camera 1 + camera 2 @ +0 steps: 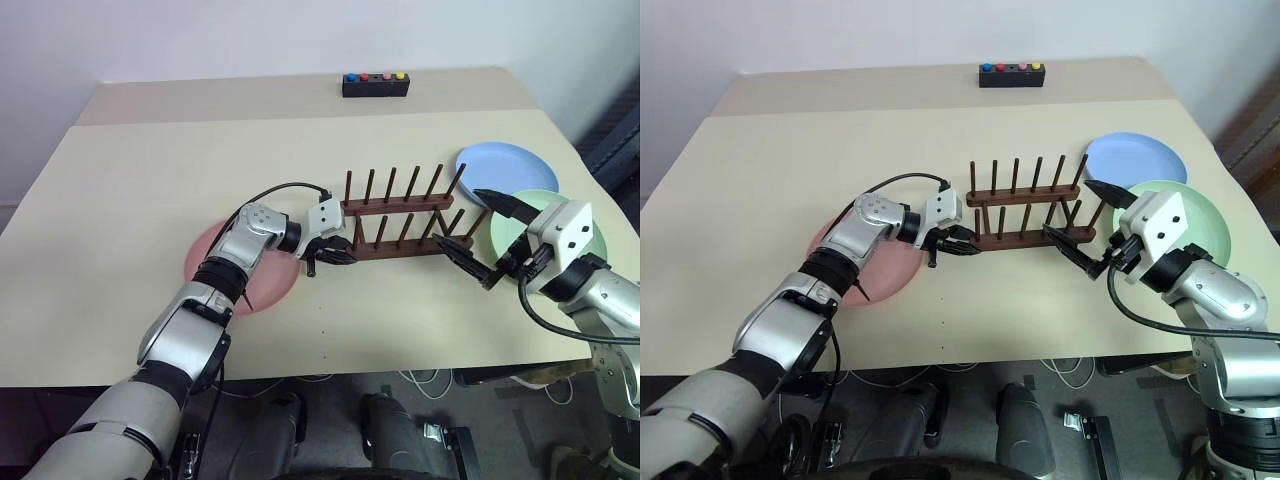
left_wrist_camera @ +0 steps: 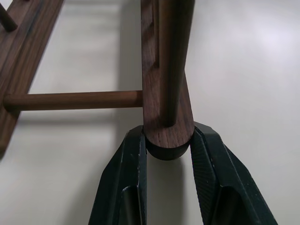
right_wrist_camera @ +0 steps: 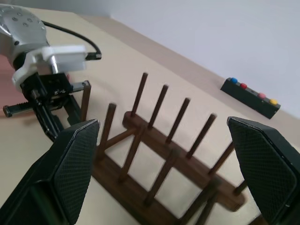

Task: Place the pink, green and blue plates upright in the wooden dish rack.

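- The left claw [image 1: 331,253] pinched the near rail's end of the wooden dish rack [image 1: 400,215], mid-tabletop [image 1: 130,190].
- The right claw [image 1: 476,232] stood spread beside the rack's other end.
- The pink plate [image 1: 262,280] lay under the left arm; the blue plate [image 1: 505,164] and green plate [image 1: 515,232] lay flat at right.

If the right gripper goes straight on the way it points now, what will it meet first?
Probably the rack: the open right gripper points at its near end, and the rack lies between its fingers in the wrist view. Depth is unclear.
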